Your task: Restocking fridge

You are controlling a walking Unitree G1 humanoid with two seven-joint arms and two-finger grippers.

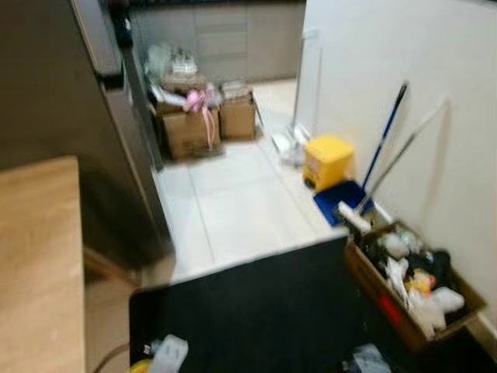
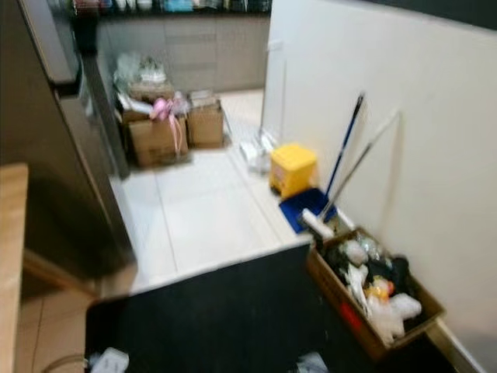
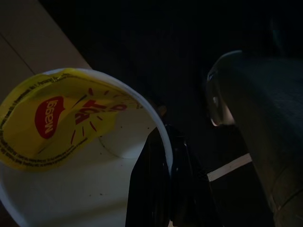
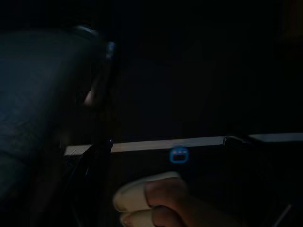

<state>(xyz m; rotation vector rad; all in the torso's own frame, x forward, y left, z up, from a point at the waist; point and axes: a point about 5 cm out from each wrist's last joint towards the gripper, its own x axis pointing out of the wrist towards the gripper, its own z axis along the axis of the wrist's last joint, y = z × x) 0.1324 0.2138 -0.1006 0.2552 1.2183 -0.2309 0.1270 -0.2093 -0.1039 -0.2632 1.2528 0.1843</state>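
The fridge [image 1: 116, 148] is standing tall and grey well ahead of the fingers and off to the robot's left, its door edge facing a pale tiled floor [image 1: 233, 202]. A black mat [image 1: 264, 311] is lying close under the robot, and a wooden counter [image 1: 39, 264] is running along the left. On the right, beyond the fingers' reach, a cardboard box of mixed items [image 1: 411, 287] is sitting against the wall beside a blue dustpan [image 1: 342, 202], a yellow bin [image 1: 328, 159] and two leaning mop handles. Further boxes [image 1: 202, 124] are waiting past the fridge. The head views are smeared, so the robot is probably walking.

In the left wrist view, the left gripper [image 3: 165, 189] is clamping the rim of a white noodle cup [image 3: 80, 156]: one black finger [image 3: 151, 189] is sitting inside the wall, and the yellow peeled-back lid [image 3: 57, 118] is curling just above it. The cup is the task's thing and is riding at the fingertips, low by the robot's left side.

The right wrist view is very dark; the right gripper [image 4: 161, 156] is hanging low over the mat, and something pale and rounded [image 4: 147, 194] is lying near its fingers. I cannot tell whether those fingers are open or closed.

The risk is in the pinch: holding only a thin rim while walking, the cup could swing, tilt or slip free, or clip the counter edge on the way to the fridge.
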